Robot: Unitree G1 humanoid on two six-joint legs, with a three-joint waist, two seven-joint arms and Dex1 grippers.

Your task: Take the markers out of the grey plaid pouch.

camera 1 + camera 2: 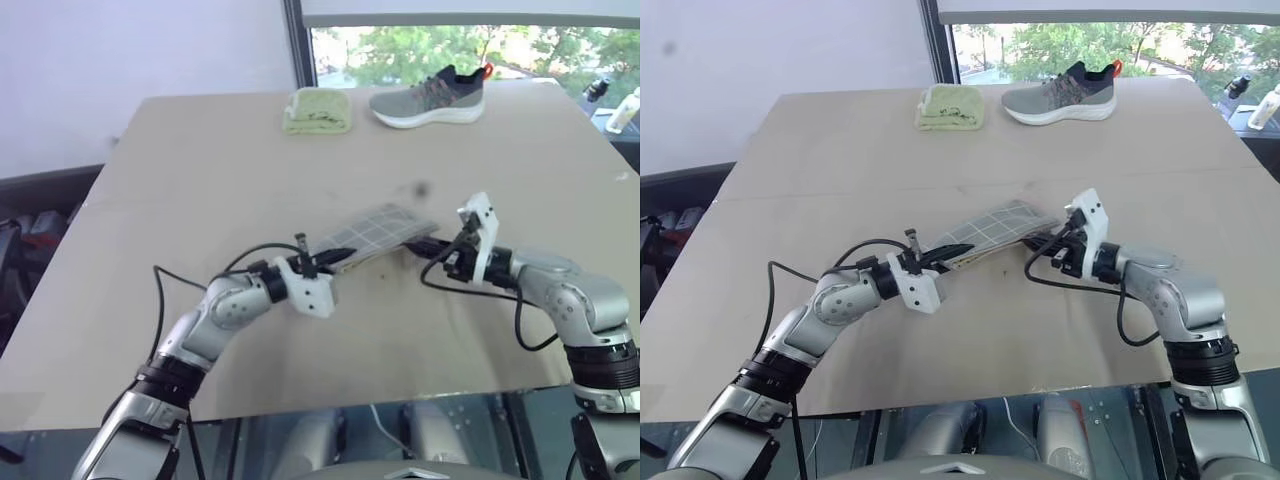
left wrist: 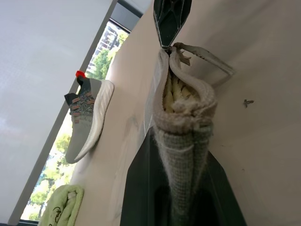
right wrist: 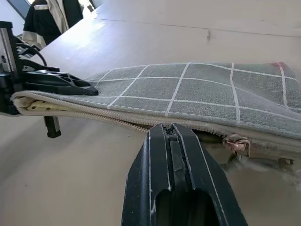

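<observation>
While both arms hang level over the middle of the worktop [image 1: 200, 180], the job looks barely begun. Starting at the left, the left tool [image 1: 322, 262] has its two black fingers pressed together on the near-left end of the grey plaid pouch [image 1: 375, 232]; its wrist camera shows the fabric pinched flat between the fingers [image 2: 141, 188], with the yellowish lining bulging just above them. The pouch stretches from that grip across to the right, raised off the worktop between the two arms. Its long axis runs from near-left to far-right, the right end a little farther from the robot, the broad plaid face turned upward. At that right end the right tool [image 1: 432, 247] is closed with nothing between its fingers, their tips just at the pouch's lower edge by the zip; the copper zip pull [image 3: 236, 144] sits just beside it. The zip seems at least partly undone, since lining shows along the near-left part of the seam. I cannot see any marker, in the pouch or on the worktop, so everything is left to do: widening the mouth and getting the contents out. Far back lie a folded yellow-green cloth [image 1: 317, 110] and a grey shoe [image 1: 430, 98], well apart from the work.
</observation>
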